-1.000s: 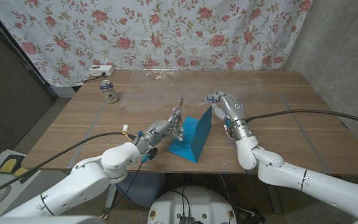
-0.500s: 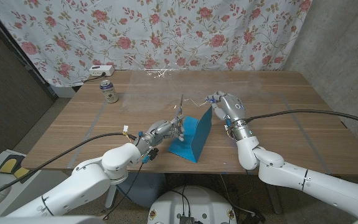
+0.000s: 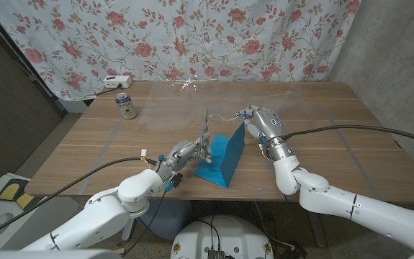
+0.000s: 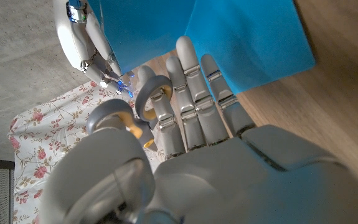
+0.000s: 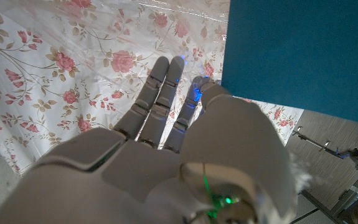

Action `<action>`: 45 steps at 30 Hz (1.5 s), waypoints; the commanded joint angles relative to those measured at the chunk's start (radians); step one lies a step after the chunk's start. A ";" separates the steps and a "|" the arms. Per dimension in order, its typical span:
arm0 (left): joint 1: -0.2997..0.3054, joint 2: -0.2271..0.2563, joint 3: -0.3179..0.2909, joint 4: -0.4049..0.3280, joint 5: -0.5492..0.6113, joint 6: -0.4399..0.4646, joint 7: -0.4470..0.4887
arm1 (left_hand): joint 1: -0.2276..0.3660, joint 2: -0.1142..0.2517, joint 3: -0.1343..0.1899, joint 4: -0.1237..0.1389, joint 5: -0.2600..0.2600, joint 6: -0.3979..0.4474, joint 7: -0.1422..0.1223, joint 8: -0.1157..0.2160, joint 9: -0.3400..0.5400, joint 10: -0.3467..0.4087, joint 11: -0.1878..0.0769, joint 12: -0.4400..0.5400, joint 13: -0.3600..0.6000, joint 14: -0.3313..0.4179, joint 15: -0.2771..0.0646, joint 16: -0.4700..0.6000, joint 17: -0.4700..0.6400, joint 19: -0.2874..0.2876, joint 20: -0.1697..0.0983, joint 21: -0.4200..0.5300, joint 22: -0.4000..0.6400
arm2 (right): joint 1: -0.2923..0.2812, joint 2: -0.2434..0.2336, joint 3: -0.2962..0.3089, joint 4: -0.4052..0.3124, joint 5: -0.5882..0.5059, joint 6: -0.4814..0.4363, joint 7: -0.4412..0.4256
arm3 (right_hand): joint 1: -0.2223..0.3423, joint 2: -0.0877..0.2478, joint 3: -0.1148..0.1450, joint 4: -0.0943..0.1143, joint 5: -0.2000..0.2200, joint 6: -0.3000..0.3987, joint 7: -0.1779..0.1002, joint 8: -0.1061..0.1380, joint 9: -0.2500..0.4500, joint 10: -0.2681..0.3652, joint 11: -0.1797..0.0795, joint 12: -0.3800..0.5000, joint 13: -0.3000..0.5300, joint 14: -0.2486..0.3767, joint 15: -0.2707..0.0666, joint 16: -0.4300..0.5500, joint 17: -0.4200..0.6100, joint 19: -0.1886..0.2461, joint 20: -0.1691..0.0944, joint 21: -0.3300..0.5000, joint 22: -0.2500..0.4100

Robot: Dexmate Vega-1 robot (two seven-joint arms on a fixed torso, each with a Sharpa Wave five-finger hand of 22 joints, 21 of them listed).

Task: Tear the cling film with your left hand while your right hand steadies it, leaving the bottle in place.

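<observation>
Wooden table before a floral curtain: the left hand (image 3: 191,150) is by the blue folded board, near the clear cling film (image 3: 207,124); the right hand (image 3: 255,121) grips its end, tear unfinished.

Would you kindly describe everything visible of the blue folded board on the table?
The blue board is a folded matte sheet, apparently cardboard, standing tilted near the table's front middle with one end raised toward the right hand. That hand sits at its upper end. The left hand is at its lower side, fingers beside the blue face. A thin strand of clear film rises between the hands. Whether either hand touches the board is unclear.
</observation>
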 commanded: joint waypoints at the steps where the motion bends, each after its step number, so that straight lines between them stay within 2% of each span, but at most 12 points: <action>1: -0.021 -0.027 0.011 0.046 -0.003 -0.026 -0.027 | -0.030 -0.017 -0.011 0.004 -0.010 0.049 0.044 -0.004 -0.004 0.039 -0.034 0.000 0.001 0.009 0.004 0.004 0.003 0.001 -0.007 0.005 -0.001 | -0.002 -0.008 -0.004 -0.017 -0.001 -0.040 0.023 | -0.001 0.004 0.001 -0.004 0.002 0.012 -0.001 -0.002 0.005 0.008 -0.009 -0.001 0.044 0.015 -0.152 -0.007 0.006 -0.007 -0.089 0.011 0.000; 4: -0.046 -0.032 0.018 0.057 0.006 -0.025 -0.040 | -0.057 -0.038 -0.027 0.010 -0.021 0.050 0.050 -0.008 -0.009 0.044 -0.036 -0.001 -0.001 0.013 0.005 0.004 0.004 0.003 -0.008 0.006 -0.003 | -0.001 -0.012 -0.002 -0.022 -0.008 -0.046 0.019 | -0.001 0.004 0.001 -0.004 0.003 0.012 -0.002 -0.002 0.005 0.009 -0.008 0.001 0.048 0.015 -0.152 -0.010 0.006 -0.009 -0.089 0.014 -0.001; 5: -0.053 -0.034 0.018 0.060 0.003 -0.023 -0.044 | -0.071 -0.047 -0.035 0.015 -0.025 0.054 0.042 -0.009 -0.011 0.046 -0.036 -0.004 -0.005 0.014 0.005 0.003 0.003 0.003 -0.008 0.007 -0.005 | -0.001 -0.012 0.000 -0.022 -0.004 -0.044 0.020 | -0.001 0.004 0.001 -0.004 0.003 0.012 -0.001 -0.002 0.005 0.008 -0.008 0.000 0.046 0.016 -0.152 -0.010 0.007 -0.009 -0.090 0.016 -0.001; 7: -0.062 -0.037 0.019 0.064 0.004 -0.019 -0.044 | -0.080 -0.054 -0.041 0.017 -0.026 0.056 0.042 -0.010 -0.011 0.044 -0.039 -0.004 -0.003 0.013 0.004 0.002 0.004 0.003 -0.008 0.006 -0.005 | 0.001 -0.008 0.005 -0.015 0.006 -0.039 0.018 | -0.001 0.004 0.001 -0.005 0.003 0.012 -0.001 -0.002 0.005 0.008 -0.008 0.000 0.047 0.016 -0.152 -0.011 0.007 -0.009 -0.090 0.017 -0.001; 10: -0.067 -0.038 0.019 0.065 0.001 -0.014 -0.046 | -0.121 -0.086 -0.067 0.029 -0.028 0.060 0.040 -0.012 -0.013 0.045 -0.038 -0.003 0.001 0.018 0.003 -0.003 -0.005 0.005 -0.009 0.006 -0.009 | 0.007 0.000 0.003 -0.003 0.006 -0.031 0.016 | -0.001 0.004 0.001 -0.005 0.003 0.012 -0.002 -0.002 0.005 0.008 -0.008 -0.001 0.047 0.016 -0.152 -0.015 0.006 -0.010 -0.089 0.020 -0.001; 15: -0.071 -0.038 0.018 0.070 -0.009 -0.010 -0.054 | -0.163 -0.118 -0.094 0.040 -0.024 0.061 0.041 -0.014 -0.012 0.045 -0.037 -0.006 -0.001 0.018 0.003 -0.003 -0.001 0.005 -0.007 0.005 -0.013 | 0.015 0.010 -0.008 0.016 -0.004 -0.024 0.023 | -0.002 0.004 0.001 -0.004 0.003 0.012 -0.002 -0.002 0.005 0.007 -0.008 -0.003 0.048 0.019 -0.152 -0.017 0.008 -0.013 -0.090 0.024 -0.001; 20: -0.067 -0.033 0.011 0.066 -0.009 -0.014 -0.051 | -0.176 -0.124 -0.102 0.044 -0.020 0.061 0.047 -0.015 -0.011 0.047 -0.035 -0.009 -0.004 0.019 0.006 -0.003 0.000 0.005 -0.007 0.005 -0.015 | 0.015 0.007 -0.007 0.021 -0.006 -0.024 0.015 | -0.002 0.004 0.001 -0.005 0.003 0.012 -0.002 -0.002 0.006 0.010 -0.009 -0.002 0.049 0.019 -0.152 -0.020 0.009 -0.015 -0.090 0.028 -0.002; 24: -0.065 -0.030 0.008 0.062 -0.008 -0.015 -0.050 | -0.182 -0.126 -0.105 0.047 -0.018 0.062 0.042 -0.015 -0.010 0.051 -0.035 -0.009 -0.006 0.020 0.005 -0.002 0.000 0.005 -0.006 0.004 -0.016 | 0.017 -0.003 0.002 0.022 0.006 -0.017 0.017 | -0.002 0.004 0.001 -0.005 0.003 0.013 -0.001 -0.002 0.006 0.011 -0.008 -0.002 0.050 0.020 -0.152 -0.024 0.009 -0.017 -0.090 0.033 -0.002; 27: -0.065 -0.027 0.010 0.053 -0.006 -0.015 -0.053 | -0.189 -0.129 -0.109 0.049 -0.015 0.058 0.050 -0.018 -0.010 0.051 -0.036 -0.008 -0.003 0.018 0.007 -0.002 0.002 0.006 -0.005 0.004 -0.017 | 0.017 -0.007 0.015 0.022 0.019 -0.010 0.011 | -0.001 0.004 0.001 -0.006 0.003 0.012 -0.003 -0.002 0.006 0.010 -0.008 -0.003 0.050 0.022 -0.152 -0.024 0.011 -0.018 -0.090 0.035 -0.002; 45: -0.035 -0.004 -0.007 0.009 0.011 -0.047 -0.058 | -0.210 -0.141 -0.123 0.053 -0.008 0.063 0.048 -0.020 -0.010 0.044 -0.030 -0.012 0.001 0.015 0.007 -0.005 0.002 0.006 -0.004 0.002 -0.021 | 0.016 -0.015 0.037 0.007 0.033 -0.001 0.016 | -0.002 0.005 0.001 -0.005 0.003 0.011 -0.001 -0.003 0.007 0.009 -0.008 -0.008 0.051 0.026 -0.152 -0.039 0.011 -0.025 -0.091 0.052 -0.003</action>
